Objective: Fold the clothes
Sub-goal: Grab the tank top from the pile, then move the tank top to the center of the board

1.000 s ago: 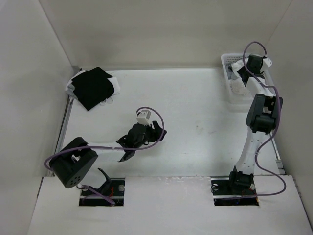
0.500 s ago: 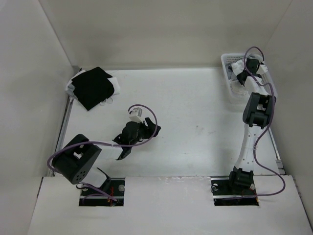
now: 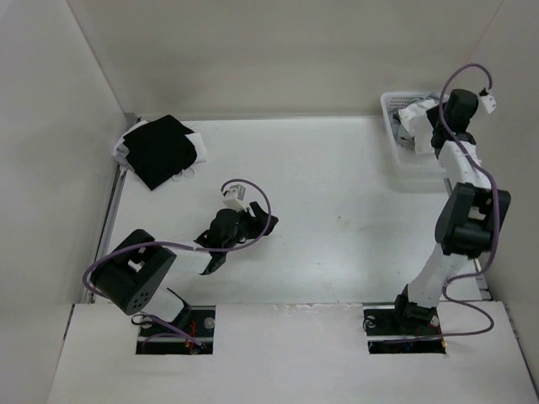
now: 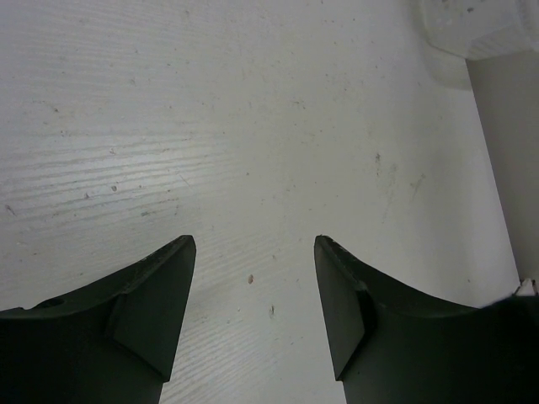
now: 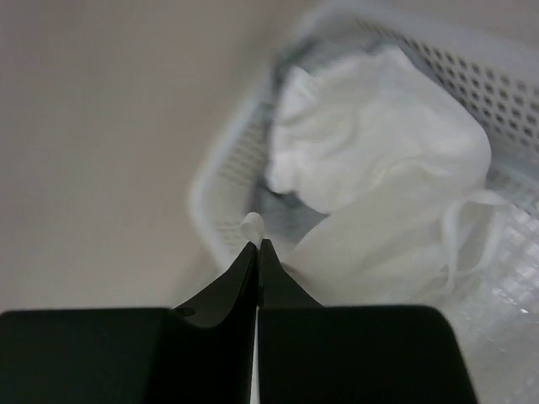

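White counter (image 3: 337, 185), pale walls (image 3: 253, 50). Right wrist view alone reveals camisole (image 5: 379, 160) straps inside basket (image 5: 514, 93); right hand (image 5: 255, 244) pressed together, left hand (image 4: 254, 244) spread.

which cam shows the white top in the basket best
Right wrist: the top fills much of the frame, bunched in the basket, with a thin strap looping at its right. Top external shows the top only as a small white patch in the far basket. Left wrist shows none of it.
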